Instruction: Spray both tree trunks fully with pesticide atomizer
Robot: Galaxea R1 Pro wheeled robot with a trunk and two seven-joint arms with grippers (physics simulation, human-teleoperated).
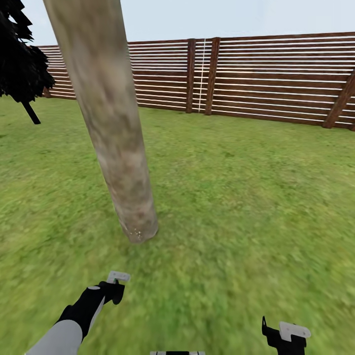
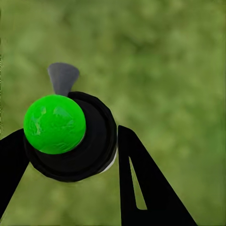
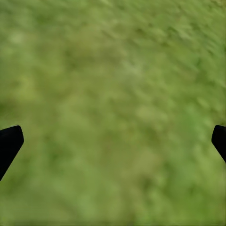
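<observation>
Left gripper (image 2: 70, 155) around atomizer (image 2: 70, 136); tree trunk (image 1: 111, 123) ahead

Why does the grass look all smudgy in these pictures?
Head view: the lawn smears near the bottom edge, while the fence stays crisp. Left wrist view: the atomizer is sharp, the grass behind soft. Right wrist view: the grass is blurry everywhere.

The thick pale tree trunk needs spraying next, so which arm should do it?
Probably the left. Its hand grips the black sprayer with the round green top, and the thick pale grey-brown tree trunk rises just ahead on that side. The right hand is open over grass.
</observation>
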